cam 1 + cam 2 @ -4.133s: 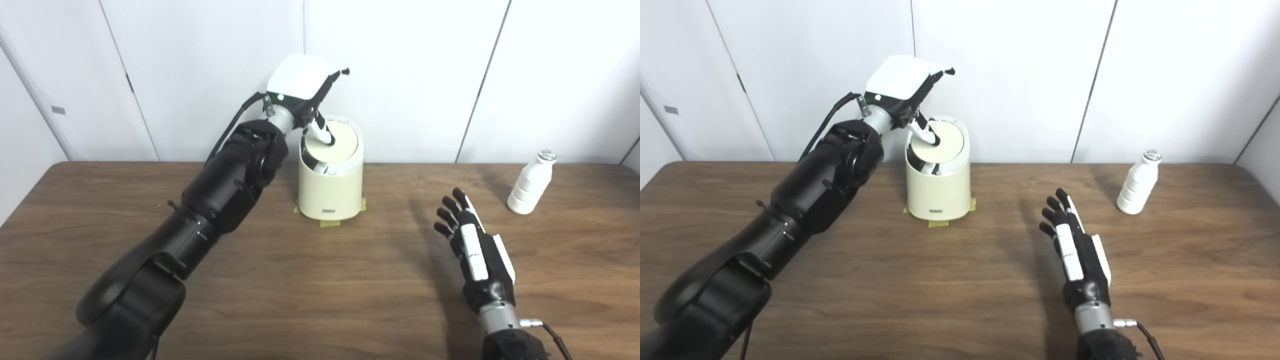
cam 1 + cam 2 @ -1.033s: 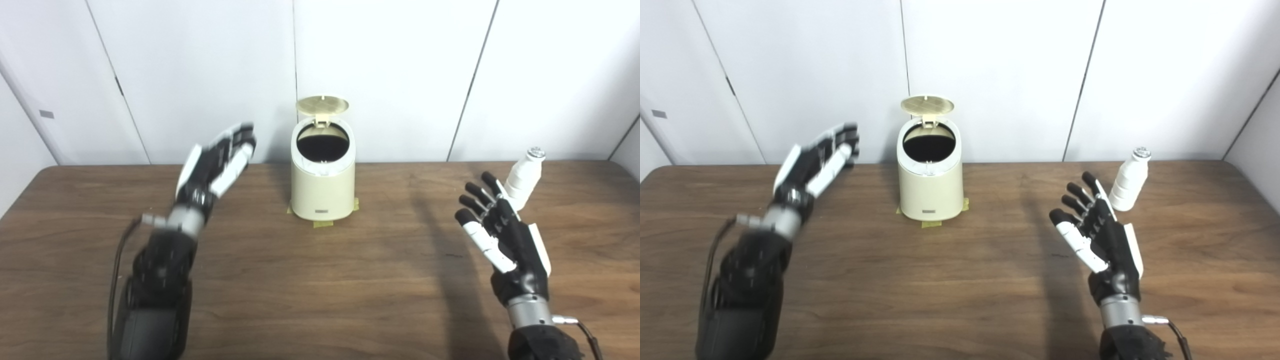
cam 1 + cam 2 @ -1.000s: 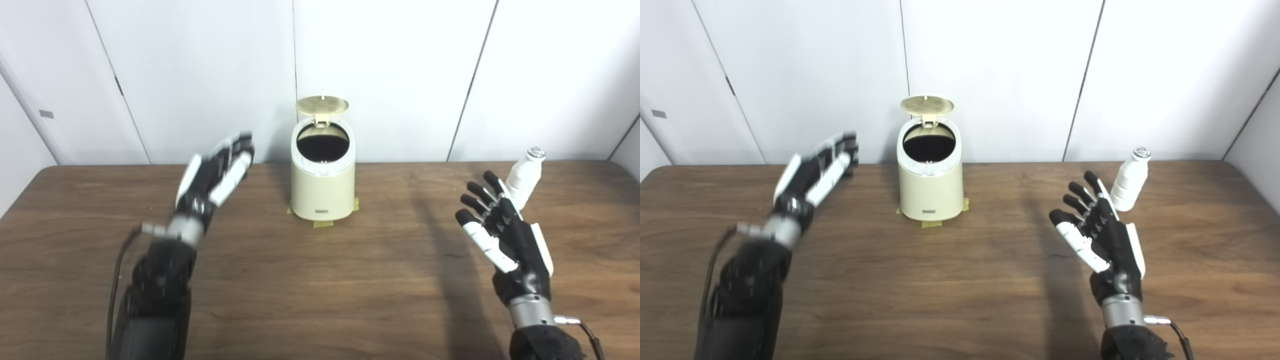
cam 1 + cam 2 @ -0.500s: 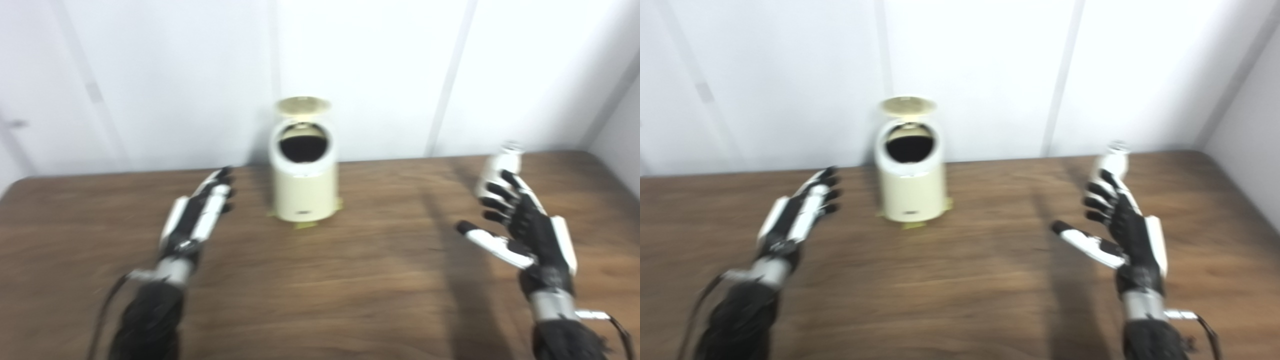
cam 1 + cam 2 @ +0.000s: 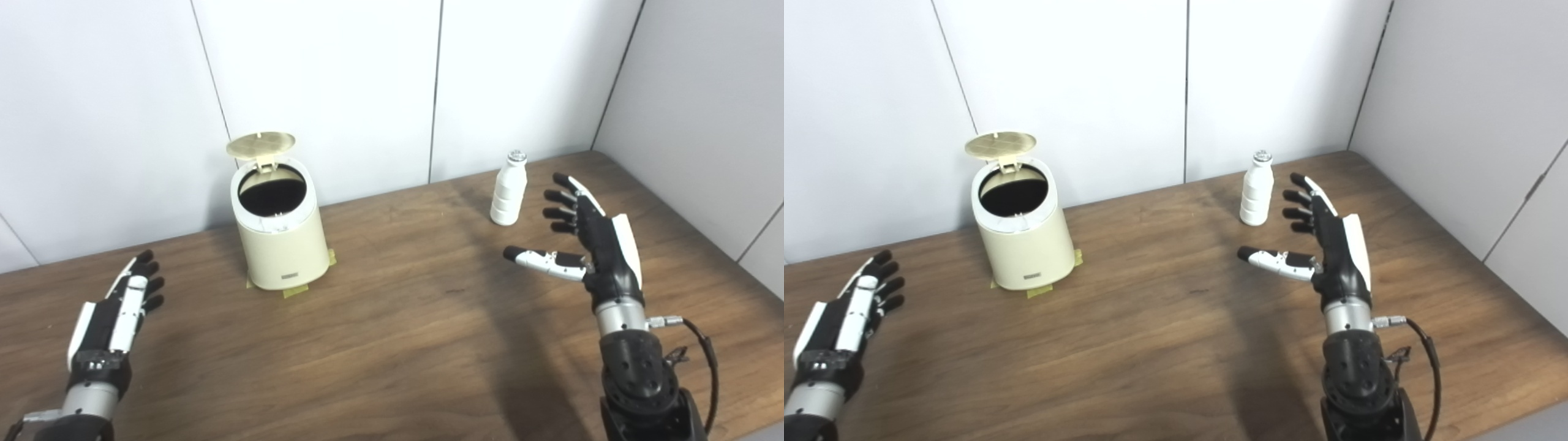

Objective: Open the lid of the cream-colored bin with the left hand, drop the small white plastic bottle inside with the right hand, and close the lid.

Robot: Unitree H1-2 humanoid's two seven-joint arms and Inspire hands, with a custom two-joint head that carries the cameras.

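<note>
Your bottle point(image 5: 508, 190) stands upright at the far right of the table point(image 5: 392, 343), nothing blocking it; your right hand point(image 5: 591, 242) spreads empty beside it. The bin point(image 5: 278, 236), lid point(image 5: 260, 146) raised, sits far left; your left hand point(image 5: 113, 321) is flat, holding nothing.

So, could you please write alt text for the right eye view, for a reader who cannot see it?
A cream-colored bin stands on a wooden table with its lid flipped up. The right hand, open, is near an upright small white bottle without touching it. The left hand hovers open above the table at the view's left edge.
</note>
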